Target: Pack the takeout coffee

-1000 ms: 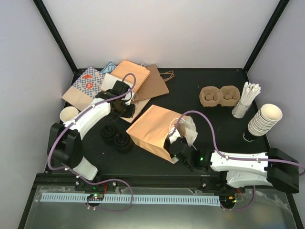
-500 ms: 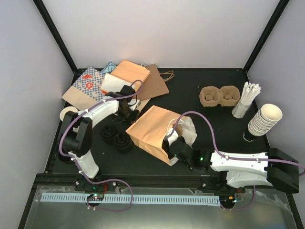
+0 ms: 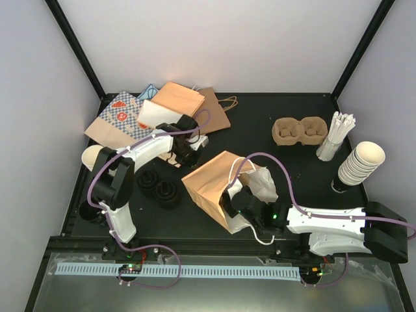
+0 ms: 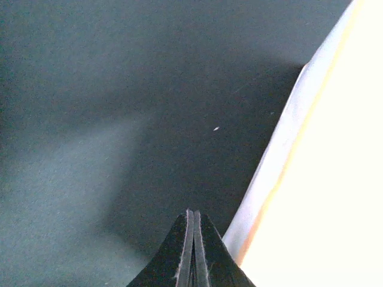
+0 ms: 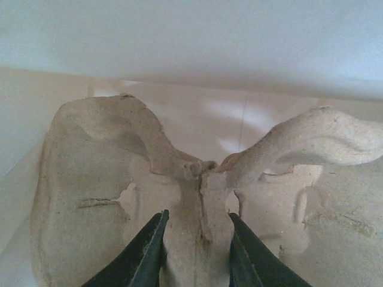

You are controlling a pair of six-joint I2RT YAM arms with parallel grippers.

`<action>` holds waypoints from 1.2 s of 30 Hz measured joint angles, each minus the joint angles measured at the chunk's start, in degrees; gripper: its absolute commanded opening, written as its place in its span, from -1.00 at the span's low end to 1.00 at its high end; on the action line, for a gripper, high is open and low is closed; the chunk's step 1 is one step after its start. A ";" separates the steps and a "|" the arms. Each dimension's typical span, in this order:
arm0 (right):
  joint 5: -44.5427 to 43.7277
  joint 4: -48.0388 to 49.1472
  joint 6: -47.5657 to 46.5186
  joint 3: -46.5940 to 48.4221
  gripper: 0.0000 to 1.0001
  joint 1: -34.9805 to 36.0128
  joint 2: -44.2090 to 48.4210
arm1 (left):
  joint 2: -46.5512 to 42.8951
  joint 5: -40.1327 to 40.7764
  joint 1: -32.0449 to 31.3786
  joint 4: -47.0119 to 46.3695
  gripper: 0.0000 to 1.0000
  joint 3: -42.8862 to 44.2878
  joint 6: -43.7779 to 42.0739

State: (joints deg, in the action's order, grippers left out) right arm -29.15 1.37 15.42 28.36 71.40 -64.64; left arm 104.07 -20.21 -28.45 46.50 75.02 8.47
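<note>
Brown moulded-pulp two-cup carrier (image 5: 197, 179) is sitting inside the tan paper bag with a pale lining (image 3: 208, 179), which is lying on its side near the middle of the black table (image 3: 286, 188). The right pincer (image 5: 197, 213) is reaching in through the bag's mouth and pinching the carrier's raised central ridge, one finger on each side of it. The wells showing in the right wrist view are looking empty, and no lidded cup is appearing in any view, so the coffee itself seems not yet packed, though much of the bag's inside is hidden. The left pincer (image 4: 192, 215) is pressed together and gripping nothing, hovering low over the table just beside the bag's far edge, next to a bright, washed-out surface that is probably the bag's side. A second pulp carrier (image 3: 299, 130) is resting well apart at the table's far right, the stack of lidless cream paper cups (image 3: 361, 162) is standing at the right edge, and the loose black plastic lids (image 3: 159, 185) are lying to the left of the bag. Judging from this, the carrier is going in first; cups, lids and righting the bag are looking like the work left.
</note>
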 measured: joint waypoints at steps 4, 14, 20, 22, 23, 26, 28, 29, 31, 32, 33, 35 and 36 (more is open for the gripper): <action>0.07 -0.04 -0.13 0.04 -0.46 0.00 -0.09 | 0.46 -1.88 -0.81 -0.09 -0.97 1.90 -0.79; -0.15 -1.44 0.37 3.43 -0.45 0.00 -5.66 | 2.71 -5.90 -2.69 -0.66 -0.97 3.63 -2.29; -1.11 -3.21 2.43 6.27 -0.44 0.00 -9.25 | 2.82 -6.69 -3.19 -0.76 -0.97 3.96 -2.62; -1.77 -4.33 3.43 7.43 -0.44 0.00 -10.67 | 2.82 -7.08 -3.28 -0.74 -0.97 4.20 -2.75; -2.05 -4.92 4.17 8.07 -0.44 -0.02 -11.39 | 2.82 -7.48 -3.41 -0.72 -0.97 4.35 -2.80; -2.36 -7.10 6.36 9.68 -0.44 0.00 -12.31 | 2.82 -7.93 -4.00 -0.72 -0.97 4.46 -2.93; -2.19 -8.20 7.76 9.92 -0.44 0.00 -12.20 | 2.78 -7.93 -4.26 -0.81 -0.97 4.46 -2.93; -2.12 -8.50 8.33 9.92 -0.44 0.00 -12.17 | 2.75 -7.93 -4.26 -0.85 -0.97 4.46 -2.93; -1.97 -8.79 9.16 9.92 -0.44 0.00 -12.17 | 2.51 -7.91 -4.26 -0.92 -0.94 4.46 -2.93; -1.92 -8.85 9.35 9.92 -0.44 0.00 -12.17 | 2.25 -7.91 -4.26 -0.94 -0.88 4.46 -2.93; -1.92 -8.92 9.49 9.92 -0.44 0.00 -12.17 | 1.77 -7.91 -4.28 -0.94 -0.81 4.46 -2.89; -1.95 -9.05 9.79 9.92 -0.44 0.00 -12.24 | 0.17 -7.74 -4.28 -1.07 -0.61 4.46 -2.89; -1.97 -9.09 9.90 9.92 -0.44 0.00 -12.28 | -0.72 -7.48 -4.28 -1.11 -0.51 4.46 -2.86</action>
State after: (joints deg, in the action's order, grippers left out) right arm -31.11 -7.73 25.32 38.28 71.40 -76.93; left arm 103.35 -27.68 -32.73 45.39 79.48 5.61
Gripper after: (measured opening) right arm 0.281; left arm 0.111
